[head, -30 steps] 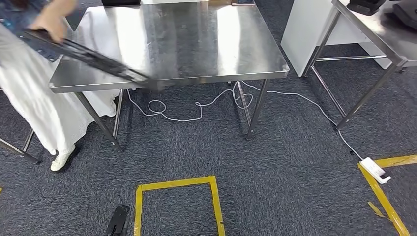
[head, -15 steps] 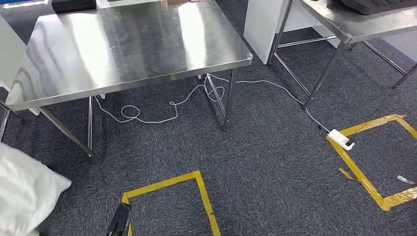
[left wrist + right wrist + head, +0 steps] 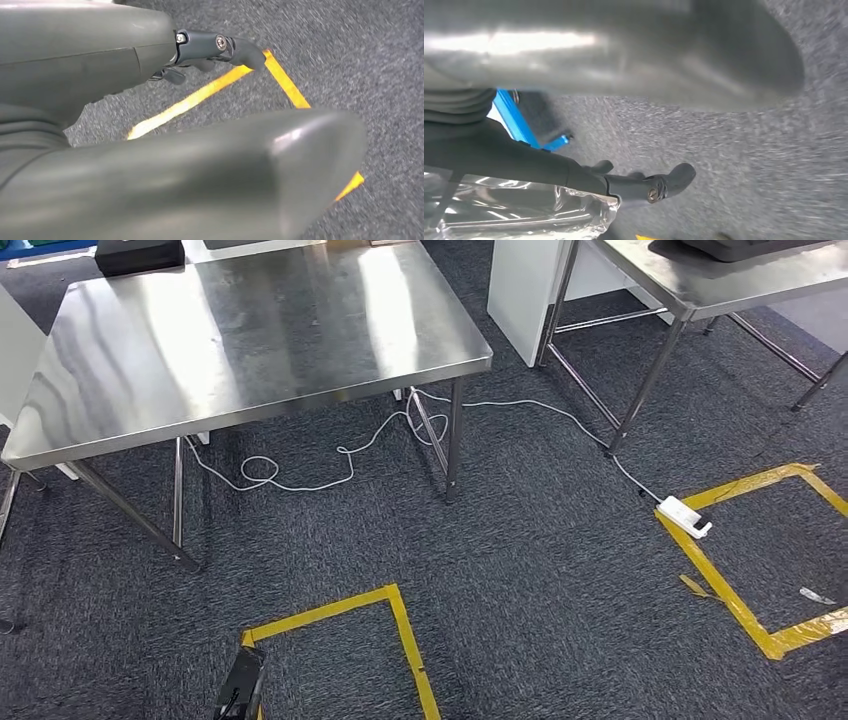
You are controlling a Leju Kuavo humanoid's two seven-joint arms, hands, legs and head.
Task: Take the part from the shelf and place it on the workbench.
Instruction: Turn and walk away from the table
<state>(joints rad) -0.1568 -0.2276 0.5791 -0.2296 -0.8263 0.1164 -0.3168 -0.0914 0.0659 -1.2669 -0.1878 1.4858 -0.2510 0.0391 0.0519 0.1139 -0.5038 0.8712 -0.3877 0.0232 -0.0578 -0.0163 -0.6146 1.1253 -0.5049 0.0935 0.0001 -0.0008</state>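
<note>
Nearest to me, my left hand (image 3: 165, 150) hangs low over the carpet (image 3: 540, 570); its thick grey thumb stands well apart from the dark fingers (image 3: 240, 50), which reach out nearly straight, and nothing lies between them; smooth matte shell, one bright screw at the finger root. My right hand (image 3: 599, 65) hangs the same way; thumb and dark fingers (image 3: 674, 181) are spread with bare carpet between, so I read it as holding nothing. Behind those fingers is crinkled clear plastic (image 3: 524, 210) and a blue strip (image 3: 511, 122); both are blurred and I cannot tell what they belong to.

In the head view, a yellow tape square (image 3: 400, 620) sits bottom centre on the speckled grey pile; a second one (image 3: 740, 610) lies at lower right, with a white power strip (image 3: 686, 517) just beside its corner and a thin white cable (image 3: 330, 475) looping back under the workbench (image 3: 250, 340). That bench fills the upper left: brushed steel, flat and glaring, on slim splayed legs; a dark box (image 3: 140, 255) rests on its far edge.

At upper right a second steel table (image 3: 720, 285) carries a dark flat thing (image 3: 750, 246), cut by the frame edge, so its long axis is unreadable; I cannot tell whether that is the part, nor make out a shelf. If it is, it lies ahead and to the right, on my right hand's side, well apart from both hands; I judge walking comes before any reach.
</note>
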